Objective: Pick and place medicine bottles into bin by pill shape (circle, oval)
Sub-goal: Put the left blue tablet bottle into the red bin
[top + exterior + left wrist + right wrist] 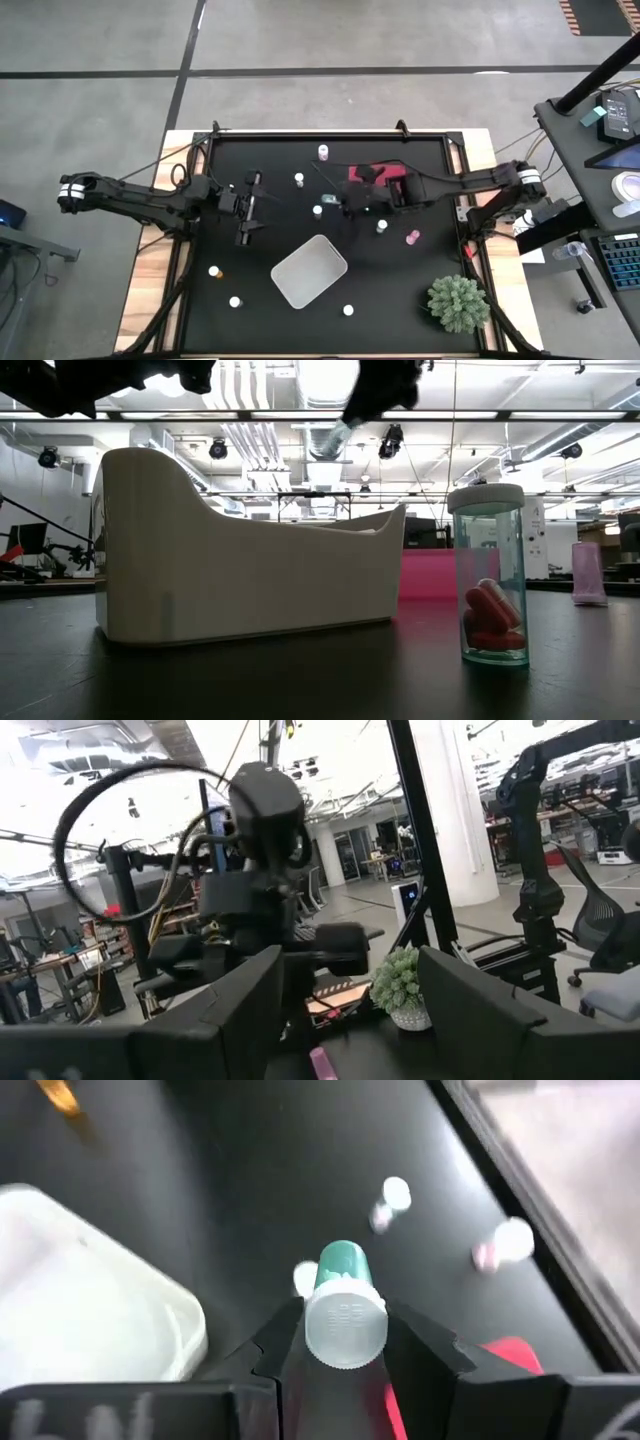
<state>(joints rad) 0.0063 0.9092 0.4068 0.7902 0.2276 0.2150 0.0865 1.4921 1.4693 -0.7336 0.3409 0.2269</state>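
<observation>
Overhead view of a black desk with two arms reaching in from opposite side edges.

Right tool: raised above the desk a little toward the far edge from the centre, its two fingers clamped on a teal medicine bottle with a white cap; in the right wrist view the cap faces the camera between the dark fingers.

Left tool: held over the left half of the desk, its fingers spread apart and holding nothing.

White bin: near the middle of the desk toward the near edge, set at an angle. A pink bin lies by the right tool, partly hidden by the arm.

Remaining bottles stand scattered and well apart: one near the far edge, a pink one on the right half, two near the left near corner, and one between the white bin and the near edge.

A spiky green plant stands at the right near corner.
</observation>
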